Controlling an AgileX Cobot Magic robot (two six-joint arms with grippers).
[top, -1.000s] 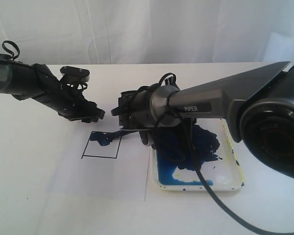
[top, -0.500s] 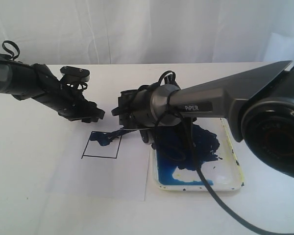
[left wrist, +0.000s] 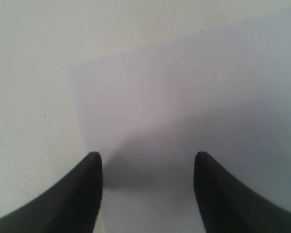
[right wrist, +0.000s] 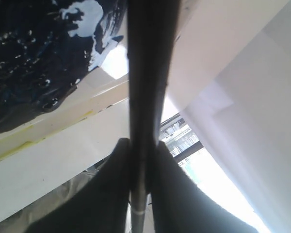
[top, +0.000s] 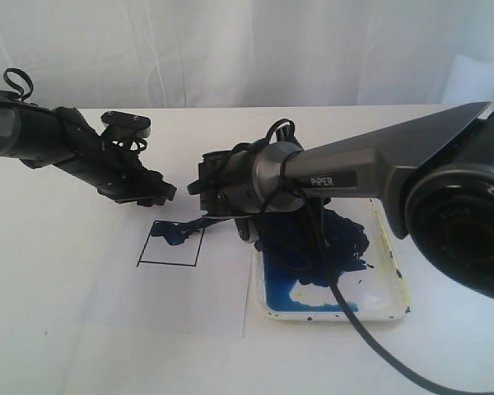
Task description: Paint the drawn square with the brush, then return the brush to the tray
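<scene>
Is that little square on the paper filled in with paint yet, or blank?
Partly filled. The drawn square has a blue blotch near its far edge; the rest is white.

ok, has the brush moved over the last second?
No. The brush keeps its tip on the same spot in the drawn square, near its top right corner, as in both earlier exterior pictures.

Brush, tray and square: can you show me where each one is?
brush (right wrist: 146, 73): right wrist view, on the black shaft.
tray (top: 393, 267): exterior view, on its right rim.
square (top: 169, 253): exterior view, on the blank part inside the outline.
</scene>
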